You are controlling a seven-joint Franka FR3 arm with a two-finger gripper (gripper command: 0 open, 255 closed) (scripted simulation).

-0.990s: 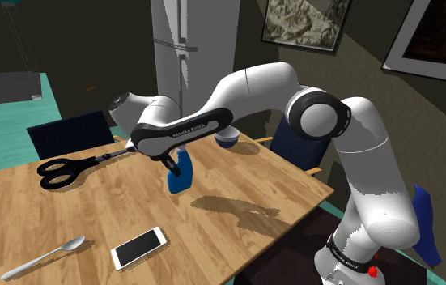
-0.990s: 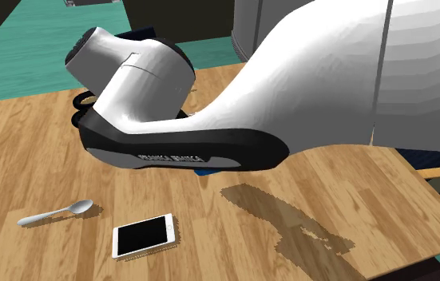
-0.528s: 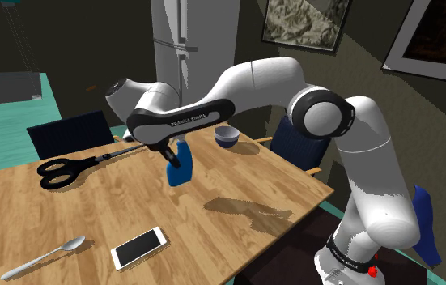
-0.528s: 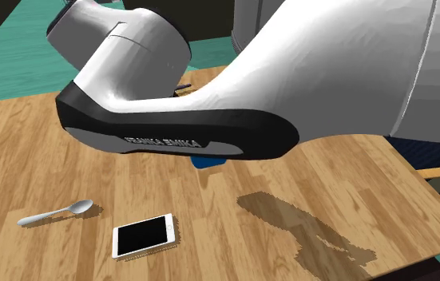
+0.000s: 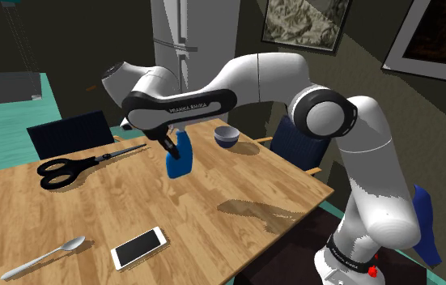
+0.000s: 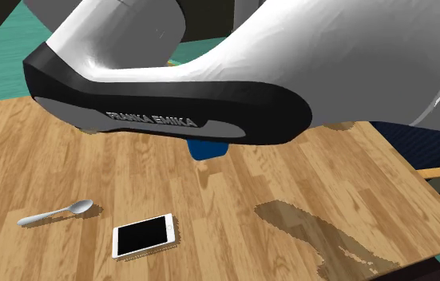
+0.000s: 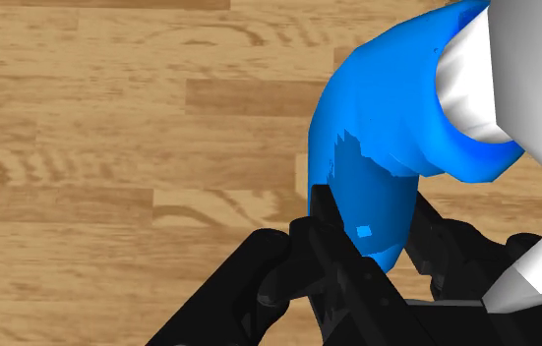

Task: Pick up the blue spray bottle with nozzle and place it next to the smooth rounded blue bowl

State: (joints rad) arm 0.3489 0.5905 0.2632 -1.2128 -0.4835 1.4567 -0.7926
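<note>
And there was the blue spray bottle point(image 5: 179, 159), upright over the middle of the wooden table point(image 5: 237, 182), pinched by its body between the two black fingers of the gripper point(image 5: 168, 146). From the wrist, the fingers point(image 7: 325, 208) pressed either side of the bright blue, smoothly curved body point(image 7: 387, 128), with a white part showing against it at one end. In the second exterior view just its blue base point(image 6: 208, 151) peeked out close above the table; whether it touched the wood could not be told. The bowl point(image 5: 227, 135), small, round and dark blue with a paler inside, sat upright near the table's far edge, apart from the bottle.
</note>
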